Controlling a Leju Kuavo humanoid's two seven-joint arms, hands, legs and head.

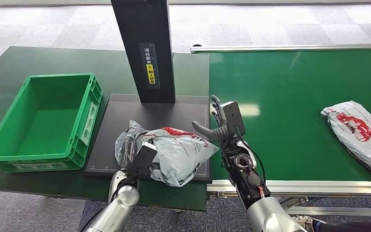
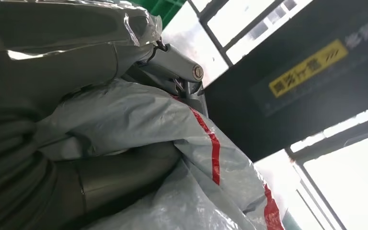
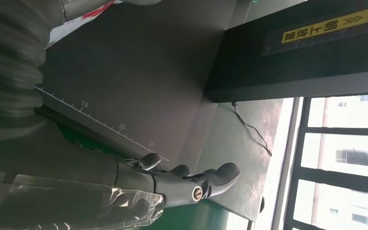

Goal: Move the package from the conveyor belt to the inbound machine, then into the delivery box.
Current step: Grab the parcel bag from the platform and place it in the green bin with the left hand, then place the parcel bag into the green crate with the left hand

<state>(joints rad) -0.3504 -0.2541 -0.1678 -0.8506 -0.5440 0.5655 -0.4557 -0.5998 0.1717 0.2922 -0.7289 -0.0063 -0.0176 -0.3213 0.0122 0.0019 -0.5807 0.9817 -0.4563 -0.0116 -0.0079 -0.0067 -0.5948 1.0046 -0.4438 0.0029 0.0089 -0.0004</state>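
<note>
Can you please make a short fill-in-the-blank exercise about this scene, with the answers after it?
1. The left hand grips the grey package, which lies on the black ____ of the inbound machine.
2. The right hand holds ____.
3. The green delivery box contains ____.
4. A second package lies on the green ____.

Missing words: platform; nothing; nothing; conveyor belt

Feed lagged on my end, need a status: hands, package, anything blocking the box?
Left hand grips package on inbound machine plate. Right hand open, beside package. Green delivery box to the left; nothing seen in between. Second package on conveyor belt.
</note>
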